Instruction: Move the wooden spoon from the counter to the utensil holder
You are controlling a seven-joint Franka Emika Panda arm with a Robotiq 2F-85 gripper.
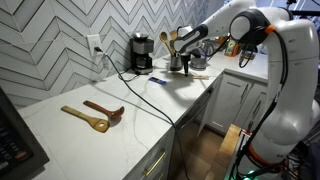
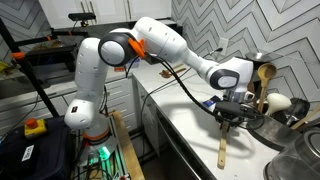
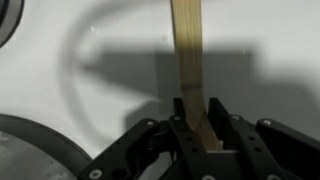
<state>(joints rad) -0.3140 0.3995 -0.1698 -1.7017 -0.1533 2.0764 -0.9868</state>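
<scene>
My gripper [image 2: 234,108] is shut on the handle of the pale wooden spoon [image 2: 223,146], which lies nearly flat along the white counter. In the wrist view the spoon handle [image 3: 186,55] runs straight up from between my shut fingers [image 3: 195,112]. The utensil holder [image 1: 176,63] is a shiny steel pot by the backsplash with wooden utensils [image 1: 166,40] sticking out of it. My gripper [image 1: 188,52] hovers right beside it. In an exterior view those utensils [image 2: 266,76] stand just behind my gripper.
A golden-orange spoon [image 1: 86,119] and a dark reddish-brown utensil [image 1: 106,110] lie on the near counter. A black coffee maker [image 1: 142,52] stands by the wall, its cord crossing the counter. A shiny steel vessel [image 2: 298,152] sits near the corner. A dark round edge [image 3: 30,150] shows in the wrist view.
</scene>
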